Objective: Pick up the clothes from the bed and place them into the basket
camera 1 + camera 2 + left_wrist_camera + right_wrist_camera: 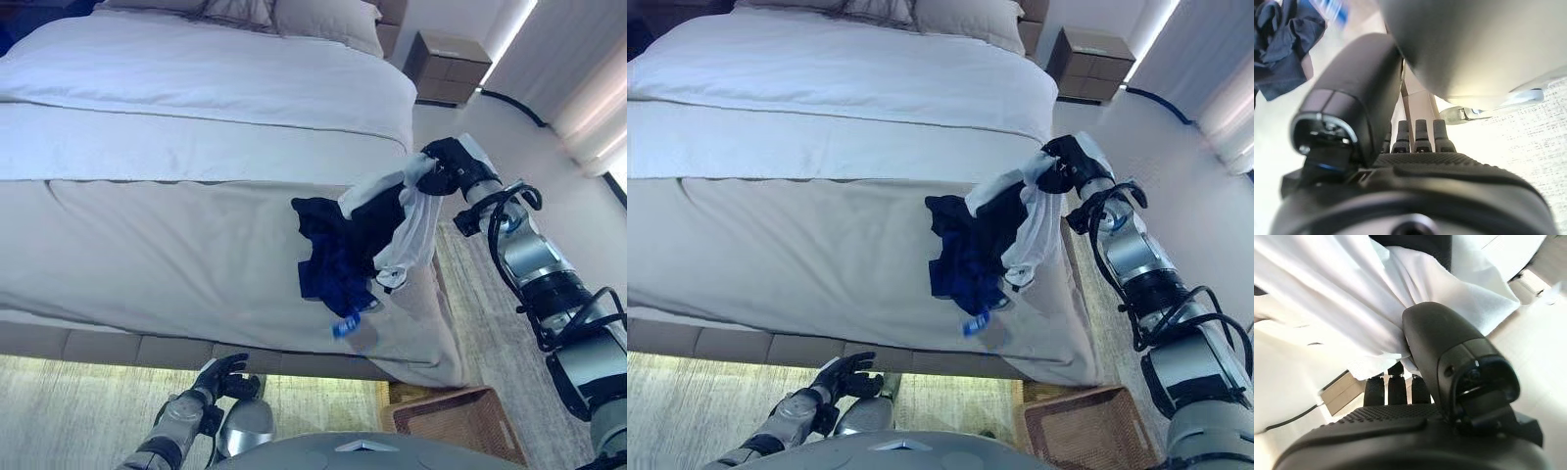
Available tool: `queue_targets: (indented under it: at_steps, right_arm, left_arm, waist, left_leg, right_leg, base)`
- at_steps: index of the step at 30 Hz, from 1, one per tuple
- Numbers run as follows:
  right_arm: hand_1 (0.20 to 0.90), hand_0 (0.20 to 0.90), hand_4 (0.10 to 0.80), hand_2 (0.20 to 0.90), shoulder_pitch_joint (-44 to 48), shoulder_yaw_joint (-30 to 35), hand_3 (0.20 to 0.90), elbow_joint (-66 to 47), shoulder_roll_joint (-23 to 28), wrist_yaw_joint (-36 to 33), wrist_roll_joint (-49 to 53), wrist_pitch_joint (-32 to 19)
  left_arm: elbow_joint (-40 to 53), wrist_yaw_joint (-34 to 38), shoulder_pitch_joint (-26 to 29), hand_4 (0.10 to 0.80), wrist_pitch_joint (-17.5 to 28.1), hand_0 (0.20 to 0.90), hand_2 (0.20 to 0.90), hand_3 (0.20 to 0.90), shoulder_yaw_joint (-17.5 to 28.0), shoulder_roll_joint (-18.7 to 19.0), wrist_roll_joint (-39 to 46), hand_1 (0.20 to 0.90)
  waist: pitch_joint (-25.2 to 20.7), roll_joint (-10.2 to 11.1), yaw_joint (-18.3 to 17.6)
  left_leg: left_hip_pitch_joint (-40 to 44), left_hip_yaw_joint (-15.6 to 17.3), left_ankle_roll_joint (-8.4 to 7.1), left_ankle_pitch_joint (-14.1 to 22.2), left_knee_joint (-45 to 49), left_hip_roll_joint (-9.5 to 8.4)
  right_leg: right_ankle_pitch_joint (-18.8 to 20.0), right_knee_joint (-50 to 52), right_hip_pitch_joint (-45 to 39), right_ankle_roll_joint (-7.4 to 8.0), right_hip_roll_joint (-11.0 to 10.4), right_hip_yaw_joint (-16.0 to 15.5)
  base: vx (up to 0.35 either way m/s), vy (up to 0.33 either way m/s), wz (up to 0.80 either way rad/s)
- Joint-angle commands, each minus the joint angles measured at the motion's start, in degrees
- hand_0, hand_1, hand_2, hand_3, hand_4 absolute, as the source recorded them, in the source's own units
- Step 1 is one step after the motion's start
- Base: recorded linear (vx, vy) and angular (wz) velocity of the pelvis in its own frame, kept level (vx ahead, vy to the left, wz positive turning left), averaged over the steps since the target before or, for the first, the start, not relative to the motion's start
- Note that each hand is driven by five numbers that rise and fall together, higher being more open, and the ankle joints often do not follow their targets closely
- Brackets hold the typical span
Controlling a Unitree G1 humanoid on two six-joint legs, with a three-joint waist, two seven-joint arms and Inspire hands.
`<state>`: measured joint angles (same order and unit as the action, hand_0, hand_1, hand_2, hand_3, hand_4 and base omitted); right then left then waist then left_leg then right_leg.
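A white cloth garment (411,220) hangs over the right side of the beige-covered bed (147,245), its upper edge bunched in the right hand (443,164), whose thumb and fingers are clenched round the fabric; beneath it a dark navy garment (333,255) lies crumpled on the cover, touching the white one. The brown wicker basket (460,421) stands on the pale rug (59,411) below the bed's near right corner. The left hand (223,378) hangs low near the bed's base, fingers relaxed and holding nothing.
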<state>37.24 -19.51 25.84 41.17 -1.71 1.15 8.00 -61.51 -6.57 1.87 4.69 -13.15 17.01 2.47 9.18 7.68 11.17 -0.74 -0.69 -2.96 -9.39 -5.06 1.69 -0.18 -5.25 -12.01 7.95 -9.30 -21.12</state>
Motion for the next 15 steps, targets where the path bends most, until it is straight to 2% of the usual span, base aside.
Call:
queue_targets:
  at_steps: [1,7,10,11,12,13,15]
  right_arm:
    - [0.300,0.300,0.100,0.300,14.73,1.56,0.200,-3.91,1.53,-5.62,2.29,-6.08]
    - [0.300,0.300,0.100,0.300,13.57,3.97,0.200,-7.96,-1.71,-13.89,2.30,-8.84]
    - [0.300,0.300,0.100,0.300,13.24,4.16,0.200,-8.18,-2.46,-13.76,0.60,-8.01]
    - [0.356,0.356,0.166,0.356,13.14,3.69,0.266,-8.08,-2.57,-12.64,0.10,-6.78]
    - [0.662,0.662,0.523,0.662,12.95,3.20,0.623,-7.78,-2.59,-11.21,-0.48,-5.38]
    - [0.900,0.900,0.800,0.900,12.68,2.63,0.900,-7.21,-2.59,-9.12,-0.92,-3.81]
    - [0.900,0.900,0.800,0.900,12.24,1.25,0.900,-6.03,-2.15,-5.85,-1.25,-1.38]
  left_arm:
    - [-3.26,-0.19,-1.94,0.800,-1.54,0.900,0.900,0.900,-4.36,2.87,-0.35,0.900]
    - [-3.55,-0.27,-3.22,0.800,-0.58,0.900,0.900,0.900,-3.68,2.34,-0.31,0.900]
    - [-3.51,-0.73,-3.32,0.800,0.15,0.900,0.900,0.900,-3.95,1.92,-0.02,0.900]
    - [-3.03,-1.05,-3.30,0.800,0.07,0.900,0.900,0.900,-4.11,1.83,0.17,0.900]
    - [-2.67,-1.39,-3.28,0.800,0.13,0.900,0.900,0.900,-4.26,1.75,0.39,0.900]
    - [-2.23,-1.63,-3.28,0.800,0.03,0.900,0.900,0.900,-4.33,1.70,0.39,0.900]
    - [-1.42,-1.77,-3.34,0.800,-0.21,0.900,0.900,0.900,-4.61,1.65,0.33,0.900]
  waist:
    - [-2.10,-0.49,1.85]
    - [-2.11,-1.84,2.25]
    - [-2.23,-2.27,2.44]
    - [-2.29,-2.40,2.56]
    - [-2.32,-2.46,2.65]
    - [-2.33,-2.43,2.75]
    - [-2.27,-2.23,2.89]
  left_leg:
    - [6.07,3.15,2.88,10.95,0.06,-2.16]
    - [6.75,2.45,2.98,11.03,0.06,-2.46]
    - [6.82,2.22,2.96,10.97,0.06,-2.67]
    - [6.86,2.12,2.95,10.95,0.06,-2.70]
    - [6.89,2.04,2.93,10.90,0.06,-2.71]
    - [6.89,2.04,2.89,10.87,0.06,-2.71]
    - [6.86,1.91,2.88,10.82,0.06,-2.67]
  right_leg:
    - [-0.03,2.68,3.17,-2.97,2.76,-1.95]
    - [-0.67,3.57,2.51,-2.86,2.16,-2.49]
    - [-0.86,3.64,2.26,-2.83,1.96,-2.67]
    - [-0.87,3.69,2.24,-2.78,1.83,-2.77]
    - [-0.90,3.70,2.13,-2.77,1.75,-2.90]
    - [-0.91,3.77,2.10,-2.73,1.69,-3.04]
    - [-0.80,3.68,2.05,-2.72,1.68,-3.16]
  base:
    - [0.024,0.033,0.13]
    - [0.034,0.050,0.06]
    - [0.030,0.052,0.09]
    - [0.028,0.023,0.08]
    - [0.033,0.021,0.06]
    - [0.028,0.007,0.06]
    - [0.009,-0.004,0.02]
